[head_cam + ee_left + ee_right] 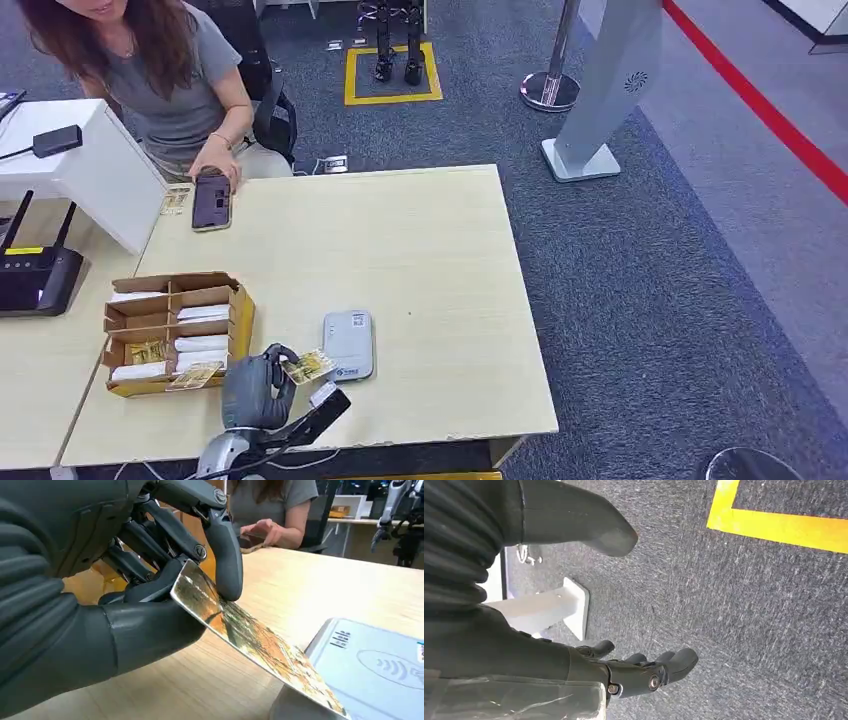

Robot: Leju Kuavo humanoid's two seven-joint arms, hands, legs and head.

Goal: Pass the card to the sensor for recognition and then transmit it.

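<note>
left hand [150, 595] pinches the card [250, 635] betw thumb and fingers, tilted, its far edge over the near rim of the grey sensor [370, 665] on the worktop [420, 260]; can't tell if it touches. pick-up looks done, card likely taken from the cardboard box [175, 330] beside the hand. left to do: read it on the sensor, then pass it on, prob to the person [170, 70] across. right hand [644, 672] hangs by the floor, released, holding nothing.
</note>
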